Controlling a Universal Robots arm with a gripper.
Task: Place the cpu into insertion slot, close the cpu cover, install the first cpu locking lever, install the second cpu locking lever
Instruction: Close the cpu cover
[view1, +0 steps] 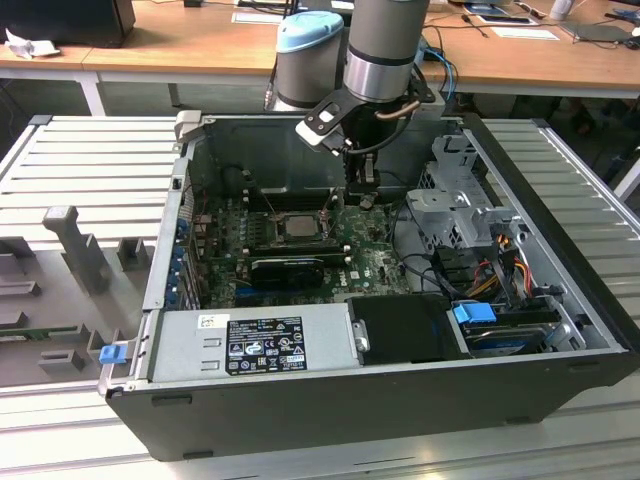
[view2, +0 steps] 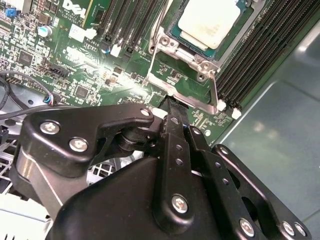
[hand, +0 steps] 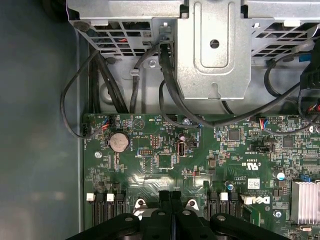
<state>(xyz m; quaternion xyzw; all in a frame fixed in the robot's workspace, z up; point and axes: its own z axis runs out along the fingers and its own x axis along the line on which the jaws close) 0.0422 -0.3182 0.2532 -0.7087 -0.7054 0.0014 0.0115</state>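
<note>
The cpu (view2: 209, 21), a pale silvery square, lies in the insertion slot (view2: 186, 44) on the green board; in the exterior view the cpu (view1: 297, 224) shows mid-board. The cpu cover (view2: 166, 44), a silvery frame, stands open at the side of the socket toward the gripper. A thin metal locking lever (view2: 215, 89) stands raised at one side of the socket and another lever (view2: 156, 35) at the opposite side. My gripper (view2: 170, 106) is shut with nothing between its fingers, its tip just off the socket frame's corner. In the first wrist view the gripper (hand: 171, 196) hangs over the board, and in the exterior view the gripper (view1: 366, 196) is to the right of the socket.
Black memory slots (view2: 260, 55) flank the socket. A long black expansion card (view1: 288, 266) sits in front of the socket. A metal drive cage (hand: 210, 50) with black cables (hand: 170, 95) stands beside the board. The case walls (view1: 170, 250) enclose the work area, and the power supply (view1: 250, 342) is in front.
</note>
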